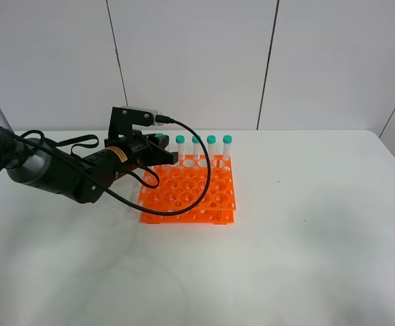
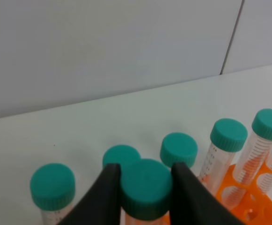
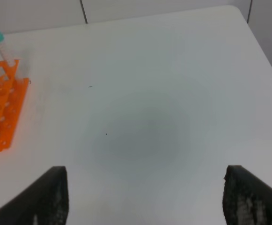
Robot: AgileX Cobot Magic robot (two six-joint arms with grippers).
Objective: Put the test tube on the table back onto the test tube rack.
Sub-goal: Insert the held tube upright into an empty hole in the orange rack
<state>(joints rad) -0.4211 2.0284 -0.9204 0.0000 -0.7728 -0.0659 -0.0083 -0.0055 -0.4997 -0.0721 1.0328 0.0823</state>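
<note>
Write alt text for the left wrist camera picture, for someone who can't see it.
The left claw grips a test tube by its teal cap. Five more teal-capped tubes stand nearby, some in the orange test tube rack, with the white table beyond.

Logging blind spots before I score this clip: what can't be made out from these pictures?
- Left wrist: the bottom edge cuts off the test tube below its cap, so its tip and hole are unseen.
- Exterior high: the left gripper and arm cover the back-left corner of the test tube rack; tube count uncertain.
- Right wrist: only the fingertips of the right gripper show; exterior high misses it entirely.
</note>
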